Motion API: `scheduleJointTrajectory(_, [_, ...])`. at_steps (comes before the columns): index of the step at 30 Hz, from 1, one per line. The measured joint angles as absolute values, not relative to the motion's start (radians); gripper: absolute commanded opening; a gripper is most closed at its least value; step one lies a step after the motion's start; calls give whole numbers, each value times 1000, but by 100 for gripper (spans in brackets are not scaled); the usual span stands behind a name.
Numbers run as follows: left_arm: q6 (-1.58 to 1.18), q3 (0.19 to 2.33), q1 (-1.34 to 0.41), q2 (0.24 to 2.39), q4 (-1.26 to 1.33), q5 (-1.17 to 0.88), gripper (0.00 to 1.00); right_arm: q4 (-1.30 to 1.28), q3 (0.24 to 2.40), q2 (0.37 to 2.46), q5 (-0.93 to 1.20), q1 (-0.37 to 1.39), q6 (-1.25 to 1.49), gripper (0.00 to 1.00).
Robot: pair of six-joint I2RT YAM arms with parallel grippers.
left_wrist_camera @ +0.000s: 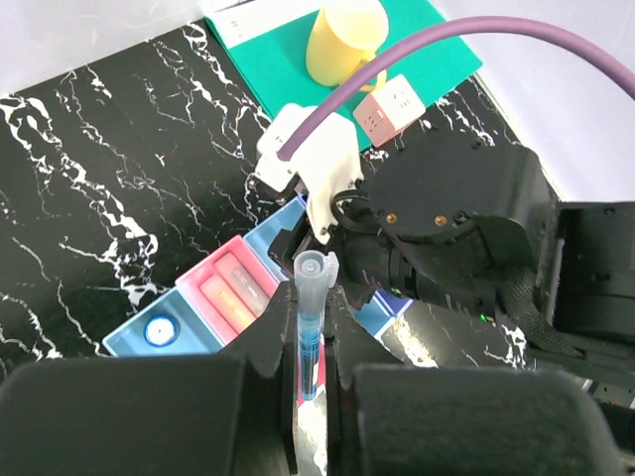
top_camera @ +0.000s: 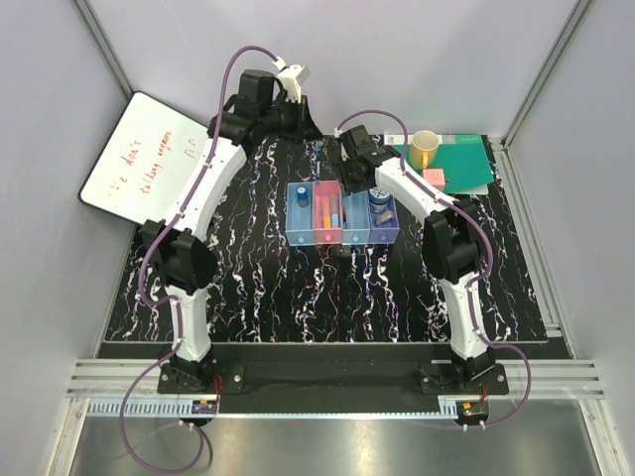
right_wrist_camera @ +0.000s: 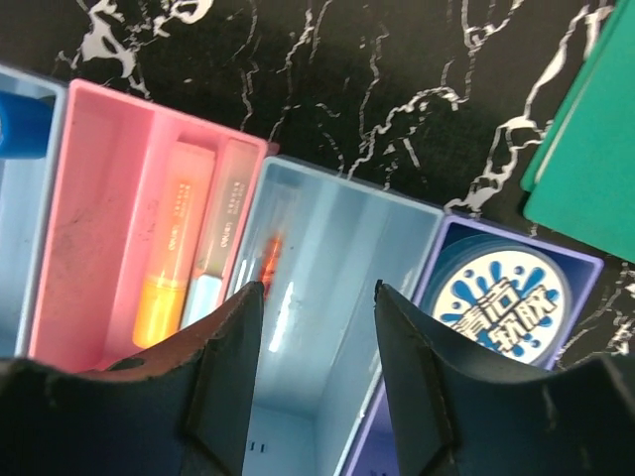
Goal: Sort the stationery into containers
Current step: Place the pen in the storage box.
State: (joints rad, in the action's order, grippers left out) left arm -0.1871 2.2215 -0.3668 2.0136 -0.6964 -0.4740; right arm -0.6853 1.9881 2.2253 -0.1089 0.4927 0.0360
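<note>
The containers (top_camera: 342,236) stand mid-table as a row of light blue, pink, light blue and purple trays. A blue-capped bottle (top_camera: 300,197) lies in the left blue tray. Orange marker (right_wrist_camera: 169,268) and teal marker (right_wrist_camera: 220,248) lie in the pink tray (right_wrist_camera: 89,218). The patterned tin (right_wrist_camera: 499,290) is in the purple tray. My right gripper (right_wrist_camera: 317,297) hangs open over the second blue tray (right_wrist_camera: 337,258), with a red streak (right_wrist_camera: 270,260), perhaps the red pen, at its left wall. My left gripper (left_wrist_camera: 313,297) is shut on the thin blue pen (left_wrist_camera: 310,337), behind the trays.
A green mat (top_camera: 466,164) at the back right carries a yellow cup (top_camera: 425,149) and a pink cube (top_camera: 434,178). A whiteboard (top_camera: 144,159) leans at the back left. The right arm's wrist (left_wrist_camera: 446,238) sits close in front of my left gripper.
</note>
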Motion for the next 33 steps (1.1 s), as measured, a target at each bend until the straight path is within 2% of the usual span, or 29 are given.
scheduleJointTrajectory(7, [-235,2053,-369,2006,-582,-464,0,-675,1985,2208,-239,490,21,58])
scheduleJointTrajectory(13, [-288,1963,-379,2004,-516,-425,0,-675,1950,2085,-375,450,-7,59])
scheduleJointTrajectory(22, [-385,2030,-445,2080,-428,-372,0,-627,1946,1936,-472,270,-62,63])
scheduleJointTrajectory(27, [-410,2043,-497,2157,-419,-340,0,-609,1938,1923,-481,257,-94,64])
scheduleJointTrajectory(31, [-412,2041,-534,2202,-430,-309,0,-606,1939,1922,-477,262,-110,72])
scheduleJointTrajectory(33, [-410,2034,-547,2208,-436,-295,0,-606,1939,1920,-476,262,-116,85])
